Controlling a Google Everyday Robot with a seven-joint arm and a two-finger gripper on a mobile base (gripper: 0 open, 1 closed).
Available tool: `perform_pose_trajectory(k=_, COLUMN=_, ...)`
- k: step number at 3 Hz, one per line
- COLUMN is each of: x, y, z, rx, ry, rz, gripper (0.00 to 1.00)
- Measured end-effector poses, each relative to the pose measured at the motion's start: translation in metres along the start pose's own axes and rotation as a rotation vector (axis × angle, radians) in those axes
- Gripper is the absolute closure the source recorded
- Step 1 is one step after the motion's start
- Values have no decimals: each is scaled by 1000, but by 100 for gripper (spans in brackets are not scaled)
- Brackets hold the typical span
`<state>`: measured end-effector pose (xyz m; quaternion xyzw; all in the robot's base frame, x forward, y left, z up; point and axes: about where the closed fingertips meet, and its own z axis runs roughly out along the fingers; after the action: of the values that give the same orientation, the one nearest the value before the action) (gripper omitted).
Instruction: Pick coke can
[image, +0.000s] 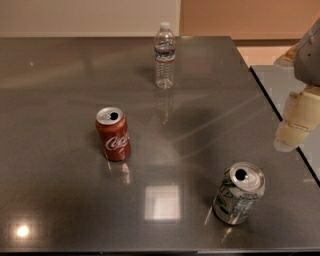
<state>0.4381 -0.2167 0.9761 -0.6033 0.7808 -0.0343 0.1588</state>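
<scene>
The coke can (113, 134) is red with a white script logo and a silver top. It stands upright left of the middle of the dark grey table (60, 90). My gripper (292, 127), cream-coloured, hangs at the right edge of the view, over the table's right edge. It is far to the right of the coke can and holds nothing that I can see.
A silver-and-green can (238, 192) stands at the front right, between the gripper and the front edge. A clear plastic water bottle (164, 56) stands upright at the back middle. A second grey surface (280, 85) adjoins on the right.
</scene>
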Motion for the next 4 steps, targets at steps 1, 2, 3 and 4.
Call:
perform_pose_trajectory(k=1, x=0, y=0, z=0, rx=0, ry=0, rz=0, gripper=0)
perform_pose_trajectory(k=2, x=-16, y=-7, z=6, rx=-25, ry=-48, rz=-1, gripper=0)
perform_pose_trajectory(k=3, x=-49, y=-13, z=21, rx=-63, ry=-141, rz=-4, gripper=0)
perform_pose_trajectory(k=4, x=-83, y=-12, z=34, rx=-82, ry=-236, rz=-16, gripper=0)
